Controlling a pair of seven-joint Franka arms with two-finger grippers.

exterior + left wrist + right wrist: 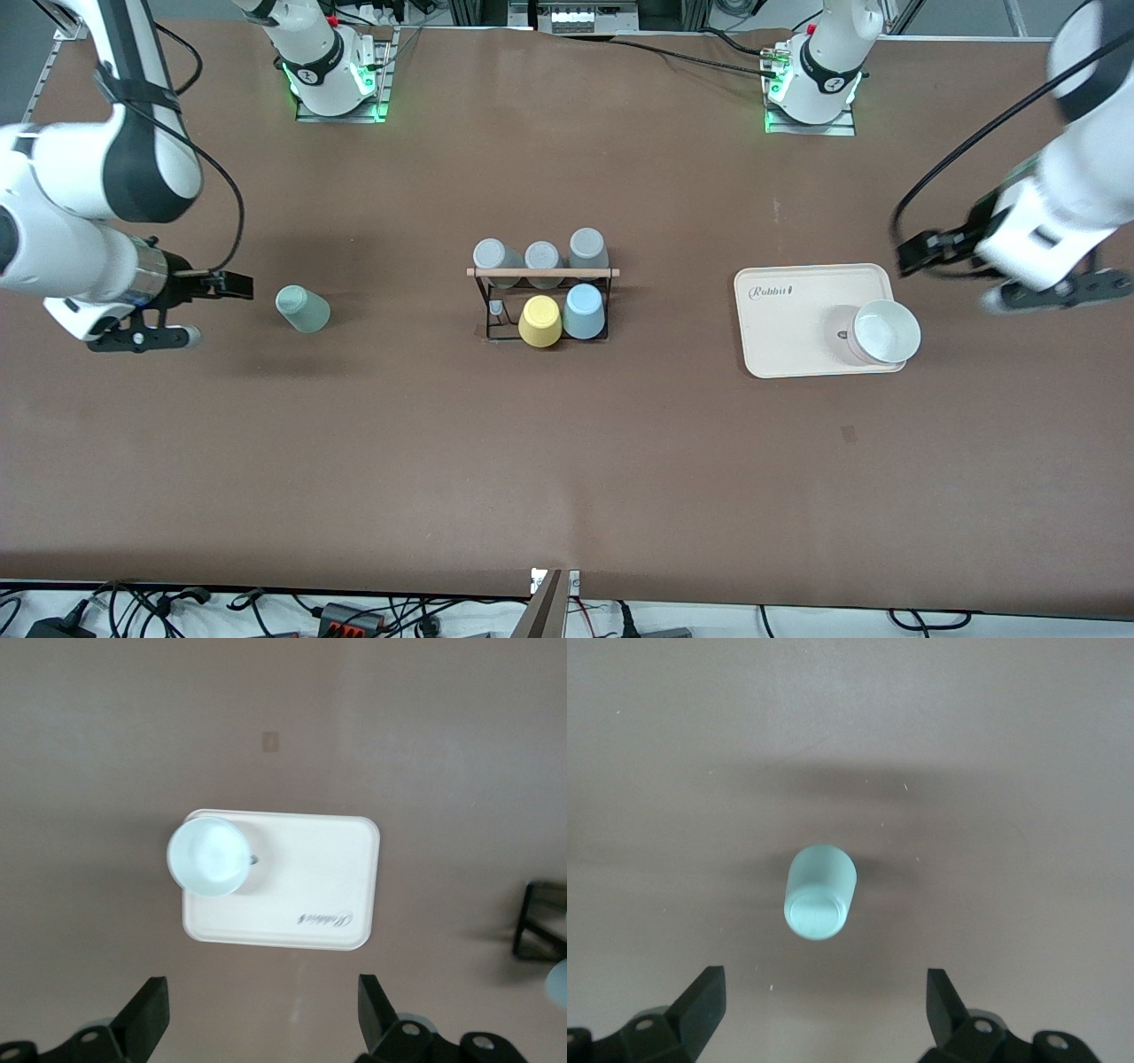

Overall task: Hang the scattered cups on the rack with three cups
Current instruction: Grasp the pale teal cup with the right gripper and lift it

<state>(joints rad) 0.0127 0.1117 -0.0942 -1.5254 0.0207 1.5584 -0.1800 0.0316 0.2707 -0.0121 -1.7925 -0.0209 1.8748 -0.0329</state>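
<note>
A brown table [567, 461] carries everything. Toward the left arm's end a cream tray [788, 341] is seen, with a white mug [884, 333] standing on it. At the table's middle stands the black wire rack [542, 297] with its wooden rod across the top; three grey cups [540, 257] are set along the row farther from the front camera, and in the nearer row a yellow cup [539, 321] and the light blue cup [584, 311] are already seated, with one peg beside the yellow cup left bare.

The mint green cup [302, 308] is found on the table toward the right arm's end, well apart from the rack, resting base up and slightly tilted; in the right wrist view its base [816, 914] is turned toward the camera.

The right gripper [190, 310] is held near this cup, jaws released and empty, with the cup lying straight ahead between the line of the two jaws. This arm is judged far the nearer, so the coming grasp is judged to fall to it.

The left gripper [961, 266] is held just past the tray's edge, jaws spread and empty; that arm is moving.
</note>
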